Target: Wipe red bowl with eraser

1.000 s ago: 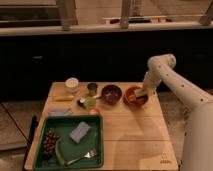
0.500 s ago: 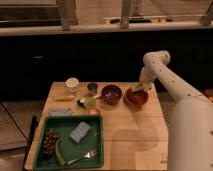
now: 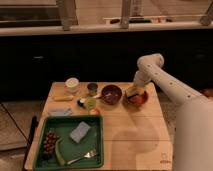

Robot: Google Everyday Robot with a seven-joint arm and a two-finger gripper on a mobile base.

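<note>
The red bowl (image 3: 138, 99) sits on the wooden table (image 3: 130, 145) at the far right, next to a darker maroon bowl (image 3: 111, 93). My gripper (image 3: 132, 92) reaches down from the white arm onto the left rim of the red bowl. It is shut on a small pale yellowish eraser (image 3: 131, 91), which rests against the inside of the bowl. The arm hides part of the bowl's far rim.
A green tray (image 3: 62, 122) at front left holds a blue-grey sponge (image 3: 80, 132), grapes (image 3: 49, 142), a green vegetable and a fork (image 3: 82, 157). A white cup (image 3: 73, 84), a grey cup (image 3: 92, 88) and small items stand at the back left.
The arm's upper link has swung left and closer to the camera. The gripper with the eraser has stayed in the red bowl, shifting slightly to the left.
</note>
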